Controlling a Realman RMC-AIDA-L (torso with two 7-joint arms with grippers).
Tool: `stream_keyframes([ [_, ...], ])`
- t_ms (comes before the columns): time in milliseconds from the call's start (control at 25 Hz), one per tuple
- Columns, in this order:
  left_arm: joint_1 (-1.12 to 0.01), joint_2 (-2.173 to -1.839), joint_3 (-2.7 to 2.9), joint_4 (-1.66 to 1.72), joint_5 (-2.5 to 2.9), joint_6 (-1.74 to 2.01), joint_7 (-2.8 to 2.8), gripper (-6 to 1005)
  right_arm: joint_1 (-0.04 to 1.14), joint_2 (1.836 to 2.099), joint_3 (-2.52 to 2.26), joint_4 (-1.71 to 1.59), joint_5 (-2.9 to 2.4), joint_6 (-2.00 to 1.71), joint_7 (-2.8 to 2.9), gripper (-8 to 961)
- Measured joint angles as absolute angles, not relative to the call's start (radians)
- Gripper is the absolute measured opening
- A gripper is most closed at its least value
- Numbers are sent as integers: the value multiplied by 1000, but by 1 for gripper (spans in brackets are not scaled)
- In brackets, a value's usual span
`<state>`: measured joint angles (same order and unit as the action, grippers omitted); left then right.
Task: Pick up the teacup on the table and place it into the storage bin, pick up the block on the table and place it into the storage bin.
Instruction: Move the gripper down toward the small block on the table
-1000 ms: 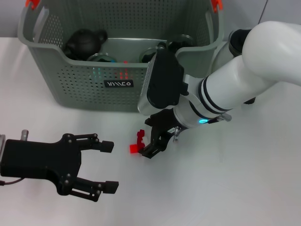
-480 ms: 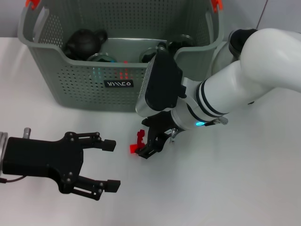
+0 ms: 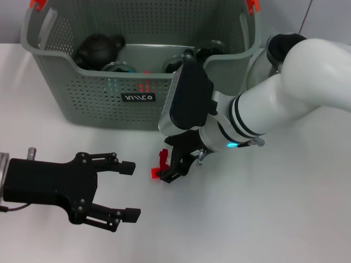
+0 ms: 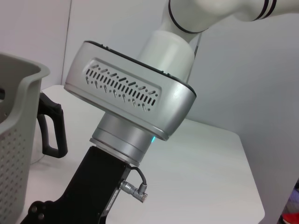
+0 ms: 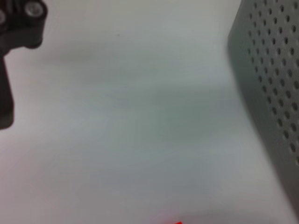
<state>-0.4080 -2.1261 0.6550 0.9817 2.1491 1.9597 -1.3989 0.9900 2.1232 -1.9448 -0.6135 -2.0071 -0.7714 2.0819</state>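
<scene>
Red block (image 3: 159, 166) lies on the table just at the right gripper's (image 3: 171, 167) widely parted fingertips; the left gripper (image 3: 118, 190), wide open, waits farther off.

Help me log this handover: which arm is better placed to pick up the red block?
Right. Its end effector is down at the red block on the table; the left end effector sits open, off to the side.

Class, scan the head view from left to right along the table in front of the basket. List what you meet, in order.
Left pincer → red block → right pincer → white right arm.
</scene>
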Motion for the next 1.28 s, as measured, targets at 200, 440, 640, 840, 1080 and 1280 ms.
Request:
stream_keyframes([
  [200,-408,-2126,655,982,2149,1959,-1399,943,995,2123,-1950,-585,-1953,-769,2041,877],
  [440,-409,-2125,658,982,2149,1959,-1399,936,996,2123,-1950,-580,-1941,-768,2029,878],
  [640,-411,-2125,659,982,2149,1959,-1400,934,996,2123,-1950,-580,-1941,-768,2027,878],
  [840,-411,-2124,658,977,2149,1959,-1400,934,996,2123,-1950,-580,-1940,-767,2024,877],
  [1080,-416,-2123,655,967,2149,1958,-1400,934,996,2123,-1950,-571,-1939,-759,2023,878],
  [1280,-417,-2121,655,966,2149,1957,-1401,934,994,2123,-1950,-570,-1934,-752,2022,810],
])
